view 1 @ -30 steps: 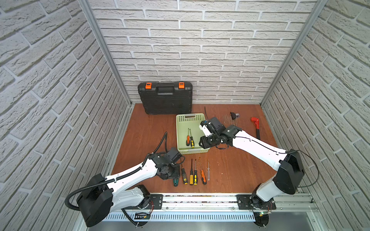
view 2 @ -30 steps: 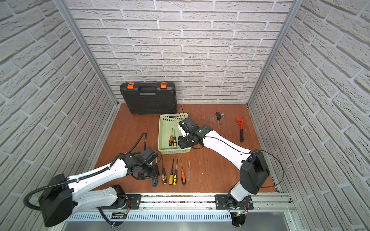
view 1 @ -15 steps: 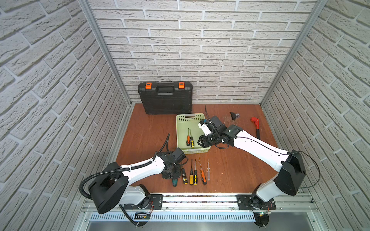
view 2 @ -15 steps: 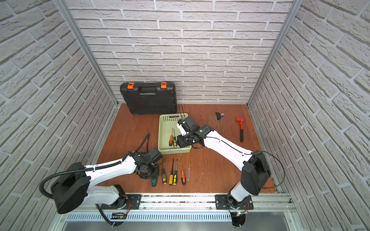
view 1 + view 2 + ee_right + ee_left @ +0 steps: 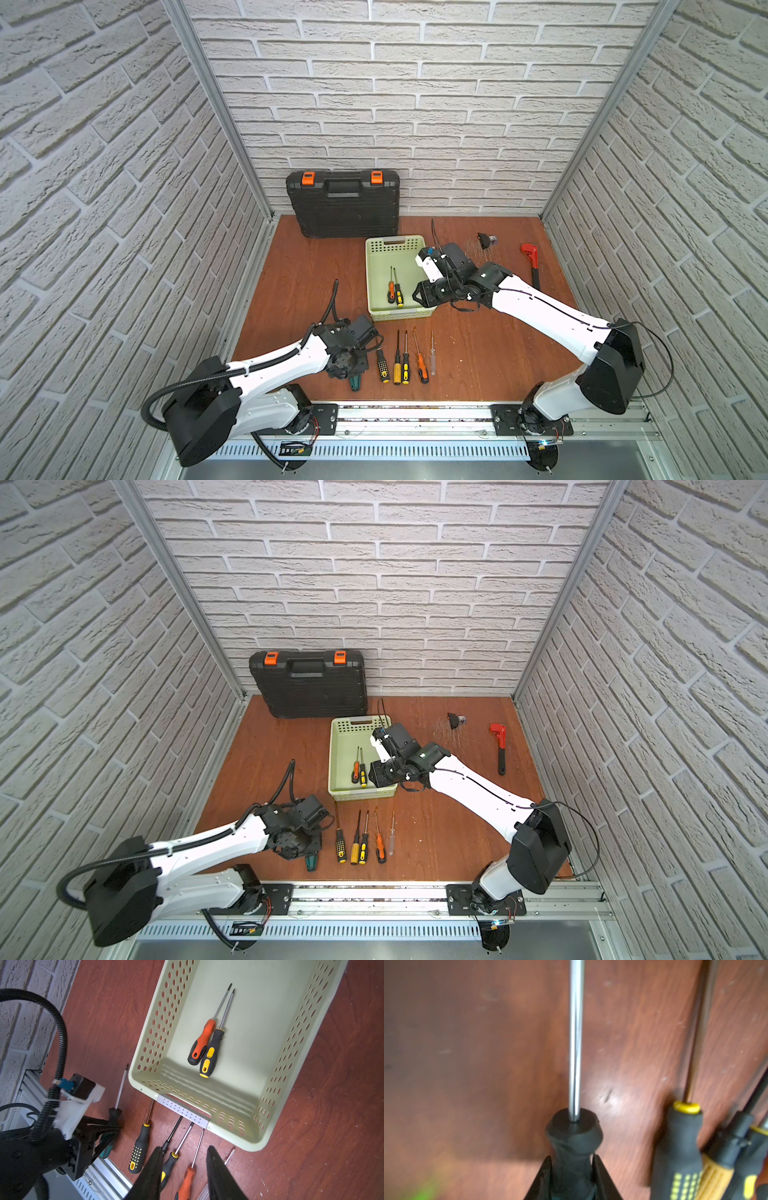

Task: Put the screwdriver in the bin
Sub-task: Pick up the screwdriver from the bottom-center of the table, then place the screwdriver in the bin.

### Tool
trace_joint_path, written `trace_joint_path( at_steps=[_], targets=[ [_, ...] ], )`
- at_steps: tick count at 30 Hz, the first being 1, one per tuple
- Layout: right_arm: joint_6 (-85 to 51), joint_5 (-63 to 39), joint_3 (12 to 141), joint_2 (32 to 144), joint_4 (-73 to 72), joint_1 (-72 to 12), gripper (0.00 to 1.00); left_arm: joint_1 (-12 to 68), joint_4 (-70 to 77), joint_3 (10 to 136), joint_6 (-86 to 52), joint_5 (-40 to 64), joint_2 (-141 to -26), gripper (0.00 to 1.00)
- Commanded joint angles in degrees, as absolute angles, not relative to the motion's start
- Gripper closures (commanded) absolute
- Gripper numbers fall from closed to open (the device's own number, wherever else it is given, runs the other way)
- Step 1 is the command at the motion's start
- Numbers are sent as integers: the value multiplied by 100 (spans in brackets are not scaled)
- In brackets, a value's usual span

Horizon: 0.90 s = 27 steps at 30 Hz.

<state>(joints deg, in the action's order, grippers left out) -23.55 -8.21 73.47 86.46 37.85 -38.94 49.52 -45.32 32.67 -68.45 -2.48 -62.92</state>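
Screwdriver (image 5: 574, 1140) (image 5: 354, 382) handle partly hidden beneath left arm (image 5: 286, 365) in both top views; left jaws clamped on it, low over surface (image 5: 299, 270); right jaws apart, empty, above bin (image 5: 392, 248)

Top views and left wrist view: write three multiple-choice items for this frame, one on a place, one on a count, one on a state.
1. Where does the black toolcase stand?
A. against the back wall
B. on the front rail
C. against the right wall

2. How many screwdrivers lie in the bin?
A. none
B. two
C. four

3. How do the jaws of the left gripper stand?
A. wide apart in the air
B. on both sides of the handle of the teal-handled screwdriver
C. shut with nothing between

Key: 1 A, it stands upright at the bricks; 2 B, an orange-handled and a yellow-handled one lie side by side; 3 B, the left wrist view shows a jaw at each side of the handle.
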Motion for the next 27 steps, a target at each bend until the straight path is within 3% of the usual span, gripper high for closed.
trace_joint_path(
  at_steps=[1, 4, 8, 17, 27],
  targets=[
    [-2360, -794, 7424, 8473, 3567, -3900, 63, 4878, -6019, 4008, -6945, -921, -5567, 90],
    [-2312, -722, 7477, 8481, 3530, -3893, 63, 4229, -6345, 4863, -6160, -774, -5333, 88],
    [-2259, -773, 7644, 8610, 3589, -3870, 63, 3324, -6013, 6041, -4965, 70, -6123, 88],
    [-2338, -616, 7362, 8340, 3409, -3864, 63, 3141, -5239, 8465, -3902, 313, -9131, 88],
    [-2480, -117, 6730, 7468, 3771, -3878, 63, 2970, -4657, 8883, -3805, 492, -10712, 87]
  ],
)
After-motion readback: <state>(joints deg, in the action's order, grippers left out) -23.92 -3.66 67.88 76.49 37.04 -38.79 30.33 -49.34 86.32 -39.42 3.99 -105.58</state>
